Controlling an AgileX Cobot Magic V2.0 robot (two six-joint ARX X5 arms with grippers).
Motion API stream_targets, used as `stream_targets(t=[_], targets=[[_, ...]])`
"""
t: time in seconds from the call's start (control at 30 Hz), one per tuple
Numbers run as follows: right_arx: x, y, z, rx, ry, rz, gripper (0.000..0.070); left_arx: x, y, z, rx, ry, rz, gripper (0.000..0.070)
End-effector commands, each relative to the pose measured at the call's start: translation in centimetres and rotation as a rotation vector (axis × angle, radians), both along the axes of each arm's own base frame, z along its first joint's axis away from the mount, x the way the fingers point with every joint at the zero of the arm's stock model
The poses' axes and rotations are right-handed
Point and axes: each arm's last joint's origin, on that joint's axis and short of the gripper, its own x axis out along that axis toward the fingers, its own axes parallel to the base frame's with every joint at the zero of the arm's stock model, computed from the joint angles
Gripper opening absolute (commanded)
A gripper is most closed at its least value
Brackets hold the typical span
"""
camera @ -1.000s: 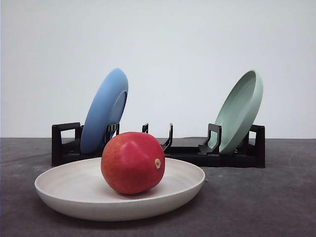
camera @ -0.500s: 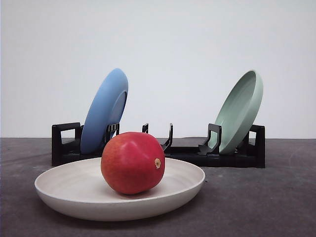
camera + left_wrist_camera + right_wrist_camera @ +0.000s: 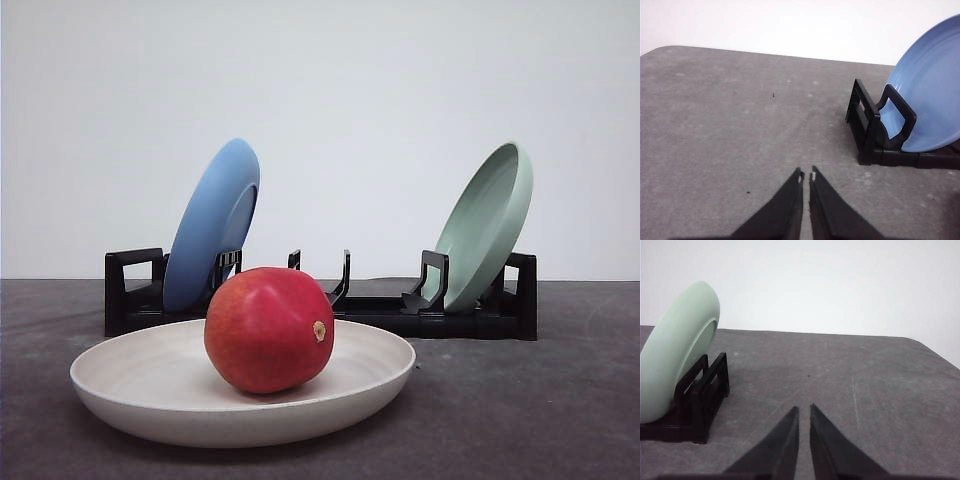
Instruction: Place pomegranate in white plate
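Pomegranate (image 3: 268, 329) sat inside the white plate (image 3: 120, 385), resting on the plate's floor a little toward the rack side of its centre, with the tan stem spot turned sideways. Nothing held it. The black dish rack (image 3: 480, 318) stood behind the white plate, carrying the blue plate (image 3: 210, 225) at 1 end and the pale green plate (image 3: 487, 225) at the other, both leaning on edge.

The left gripper (image 3: 806, 176) hung over bare grey worktop (image 3: 730, 130) near the rack's blue-plate end, its fingers drawn together with only a thin slit between the tips and nothing in them. The right gripper (image 3: 803, 410) hung over bare worktop near the rack's green-plate end, fingers likewise nearly shut and empty.

By the look of it the placing was finished, so the remaining risk was small. The fruit was round and the plate shallow, so a knock to the plate's rim or a jolt of the worktop could roll it toward the edge. An arm swinging low beside the rack could also clip a leaning plate and tip it.
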Motion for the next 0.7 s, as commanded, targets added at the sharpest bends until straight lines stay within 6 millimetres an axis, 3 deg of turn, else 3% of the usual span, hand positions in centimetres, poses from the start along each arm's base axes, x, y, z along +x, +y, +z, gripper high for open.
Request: stream_targets(t=[0.0,0.67], targets=[[0.02,-0.01,0.02,0.011,-0.014,-0.004,0.0036,0.06,-0.02,-0.2,-0.008,-0.003,0.0,0.0],[0.02,-0.01,0.02,0.011,-0.013,-0.004,0.0036,0.06,-0.02,-0.2,-0.008,-0.003,0.0,0.0]])
